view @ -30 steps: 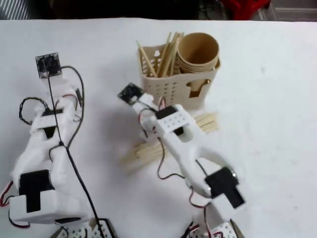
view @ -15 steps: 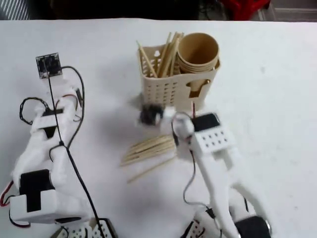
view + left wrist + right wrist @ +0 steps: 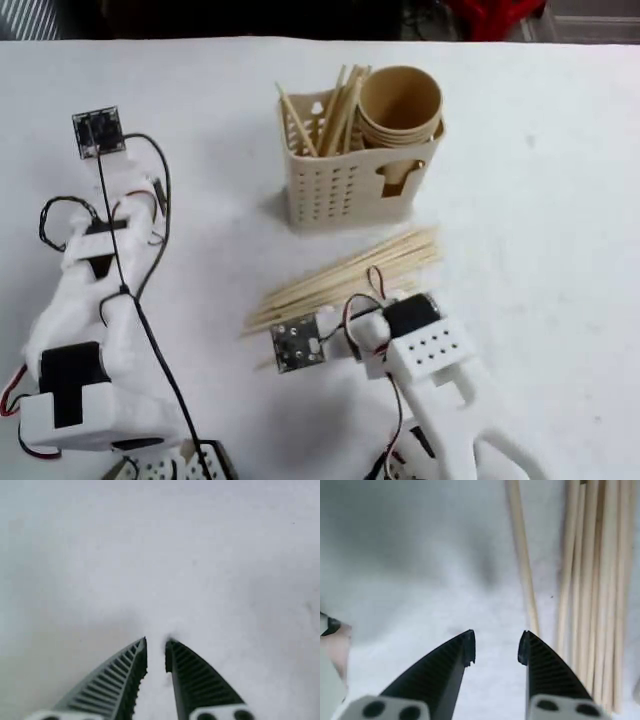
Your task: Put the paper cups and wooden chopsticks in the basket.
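work on the tidy-up stands partly done: a stack of paper cups (image 3: 400,100) sits nested at one end of the basket (image 3: 345,190), which stands toward the far edge of the tabletop (image 3: 560,200), and a handful of wooden chopsticks (image 3: 335,100) leans upright in the compartment beside the cups. the cup half of the job looks finished. what is left, as far as can be judged, is the loose bundle of chopsticks (image 3: 350,280), lying flat in a fanned row between the basket and the near edge, close to the basket but not touching it. the right hand (image 3: 496,647) hangs low over the tabletop on the near-edge side of that bundle, its jaws parted and holding nothing. its wrist view shows one stray stick (image 3: 522,565) ending just beside one fingertip, though whether they touch cannot be told. the rest of the bundle lies packed just beyond it, and no stick sits between the jaws. the left hand (image 3: 156,652) rests toward the left edge, well apart from both bundle and basket, its jaws all but closed on nothing over bare tabletop.
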You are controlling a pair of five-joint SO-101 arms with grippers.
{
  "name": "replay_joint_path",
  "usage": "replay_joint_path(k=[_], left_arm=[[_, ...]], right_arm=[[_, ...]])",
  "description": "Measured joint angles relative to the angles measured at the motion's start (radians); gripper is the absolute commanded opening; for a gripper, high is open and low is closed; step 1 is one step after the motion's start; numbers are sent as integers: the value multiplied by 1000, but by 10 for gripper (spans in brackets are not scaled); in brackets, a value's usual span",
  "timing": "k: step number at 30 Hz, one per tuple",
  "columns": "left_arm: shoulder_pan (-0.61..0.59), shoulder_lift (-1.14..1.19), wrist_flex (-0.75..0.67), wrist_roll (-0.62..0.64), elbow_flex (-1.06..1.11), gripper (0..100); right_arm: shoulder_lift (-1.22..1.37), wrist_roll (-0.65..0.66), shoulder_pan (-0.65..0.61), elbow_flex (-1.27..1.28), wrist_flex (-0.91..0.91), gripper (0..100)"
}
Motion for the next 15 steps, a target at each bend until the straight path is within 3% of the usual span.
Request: replay_joint_path(k=[15], left_arm=[[0, 0, 0, 0, 0, 84]], right_arm=[[353, -3, -5, 3, -338, 148]])
